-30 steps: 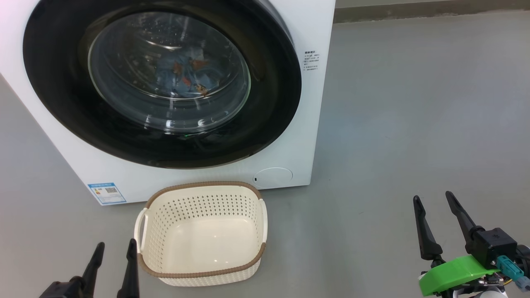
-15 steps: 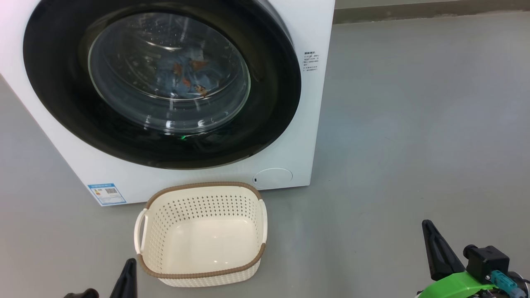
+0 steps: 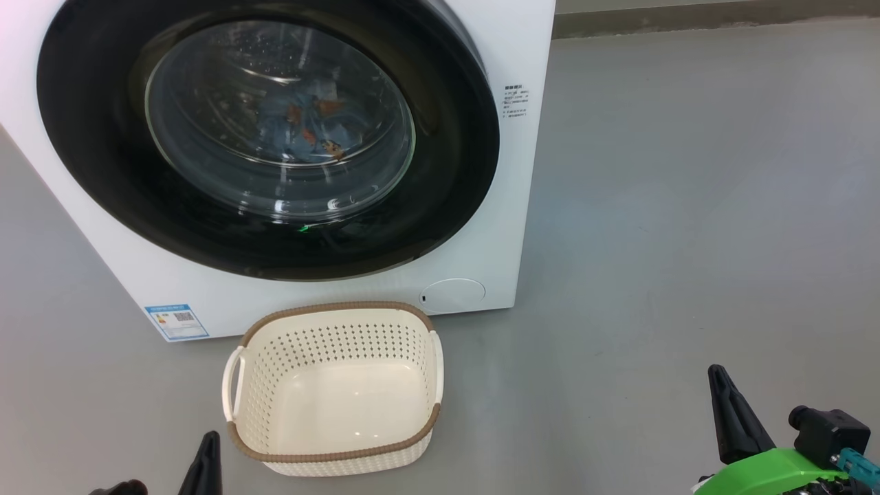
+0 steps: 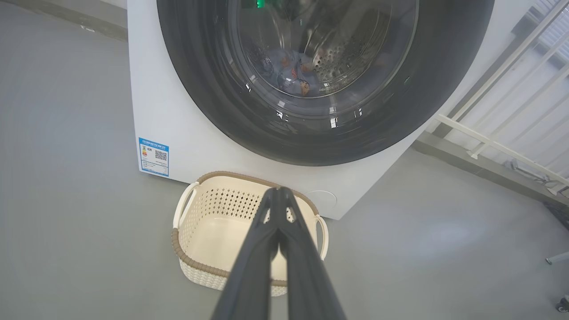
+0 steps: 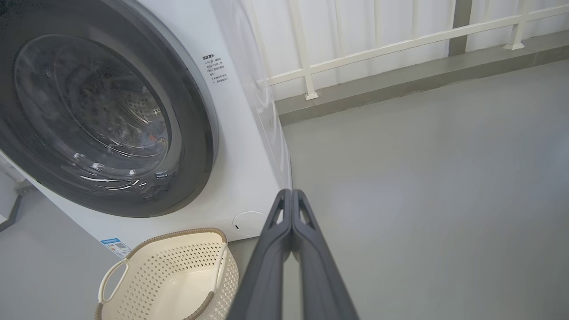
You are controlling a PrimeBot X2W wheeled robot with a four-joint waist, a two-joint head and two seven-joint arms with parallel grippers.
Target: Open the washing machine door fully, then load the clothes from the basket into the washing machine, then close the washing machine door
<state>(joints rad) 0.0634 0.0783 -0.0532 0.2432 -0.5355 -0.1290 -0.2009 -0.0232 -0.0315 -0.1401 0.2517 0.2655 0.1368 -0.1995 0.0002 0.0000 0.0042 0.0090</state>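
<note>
The white washing machine [image 3: 481, 41] [image 4: 151, 106] [image 5: 249, 146] stands at the upper left. Its door [image 3: 89, 137] [image 4: 204, 80] [image 5: 195, 133], black-rimmed with a glass bowl, lies flat against the front. Through the glass I see the light blue printed clothes [image 3: 309, 124] [image 4: 291, 75] inside the drum. The cream basket [image 3: 337, 392] [image 4: 200, 222] [image 5: 169, 280] sits on the floor before the machine with nothing in it. My left gripper [image 3: 210, 440] [image 4: 278, 191] is shut, low beside the basket's near left corner. My right gripper [image 3: 718, 375] [image 5: 291, 192] is shut over bare floor at the lower right.
Grey floor [image 3: 687, 206] spreads wide to the right of the machine. A white railing [image 5: 378, 49] [image 4: 498, 142] on a low kerb runs behind it. A blue label [image 3: 177, 321] and a round flap [image 3: 452, 293] sit low on the machine's front.
Both grippers have gone from open to shut. Both have dropped toward the bottom edge of the head view. The machine, door and basket have not moved.
</note>
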